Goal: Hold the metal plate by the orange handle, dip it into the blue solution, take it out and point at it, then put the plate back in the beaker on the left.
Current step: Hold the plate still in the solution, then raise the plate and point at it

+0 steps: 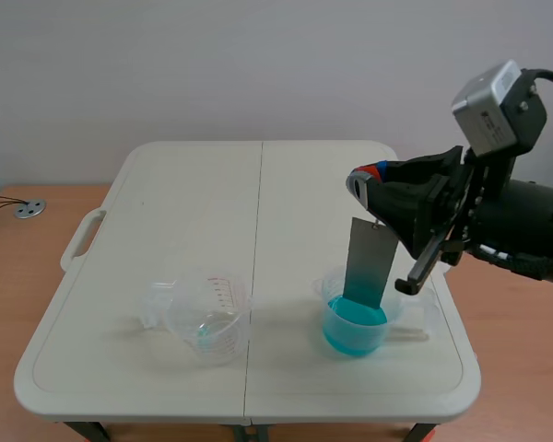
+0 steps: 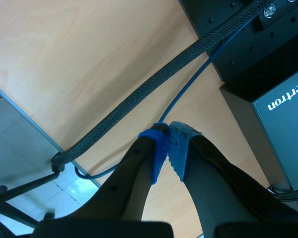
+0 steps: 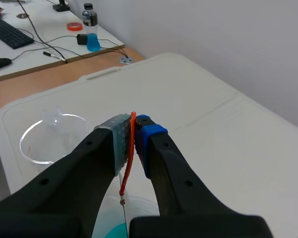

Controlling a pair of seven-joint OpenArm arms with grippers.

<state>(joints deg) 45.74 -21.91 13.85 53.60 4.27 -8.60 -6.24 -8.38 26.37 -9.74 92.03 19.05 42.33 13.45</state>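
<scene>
A grey metal plate (image 1: 370, 261) hangs upright with its lower edge in the blue solution (image 1: 355, 323) of the right beaker (image 1: 339, 284). My right gripper (image 1: 364, 182) is shut on the plate's thin orange handle (image 3: 129, 148), pinched between the pads above the beaker. The left beaker (image 1: 207, 316), clear with red markings, stands to the left with a little pale blue liquid at the bottom; it also shows beside the right gripper (image 3: 132, 140) as a clear rim (image 3: 44, 137). My left gripper (image 2: 168, 147) is shut on nothing, away from the table over a wooden surface.
The white folding table (image 1: 194, 203) has a middle seam and a handle on its left edge. A braided cable (image 2: 154, 87) and a black box (image 2: 278, 99) lie ahead of the left gripper. A desk with a bottle (image 3: 91, 29) stands beyond the table.
</scene>
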